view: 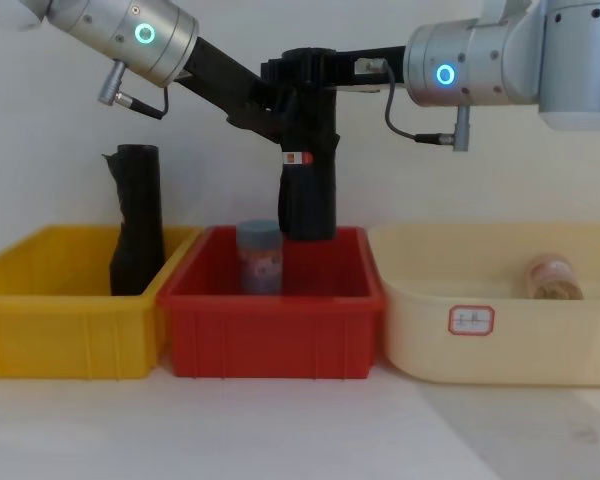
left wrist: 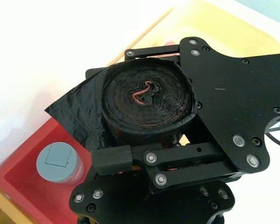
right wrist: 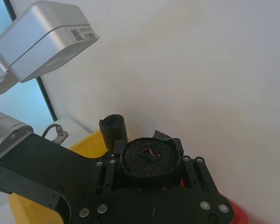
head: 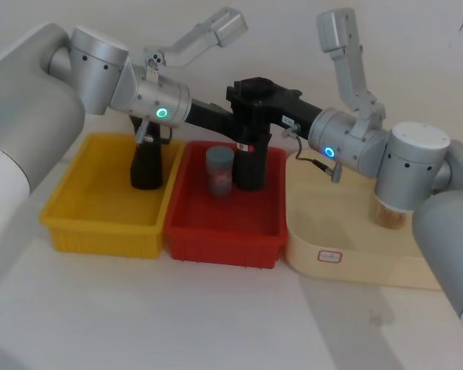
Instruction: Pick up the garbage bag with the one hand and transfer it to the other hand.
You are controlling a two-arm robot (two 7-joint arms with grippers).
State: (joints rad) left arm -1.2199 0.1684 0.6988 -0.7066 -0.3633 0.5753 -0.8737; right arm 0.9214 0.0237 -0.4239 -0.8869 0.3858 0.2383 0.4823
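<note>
The garbage bag [view: 309, 190], a tall black roll with a white-and-red label band, stands upright over the back of the red bin [view: 272, 322]. Both hands meet at its top. The one hand, my left gripper [view: 288, 112] on the green-lit arm, reaches in from the left and is shut on the roll just under its top. The other hand, my right gripper [view: 306, 62] on the blue-lit arm, comes from the right and is closing around the roll's top end. In the right wrist view its fingers [right wrist: 192, 164] flank the coiled top of the bag [right wrist: 148, 157]. A loose flap of plastic [left wrist: 79, 114] hangs off the roll.
A grey-lidded jar [head: 220, 171] stands in the red bin beside the bag. An unlabelled black roll [head: 147, 165] stands in the yellow bin [head: 100, 223] on the left. The cream tray [head: 347, 258] on the right holds a small jar [view: 554, 278].
</note>
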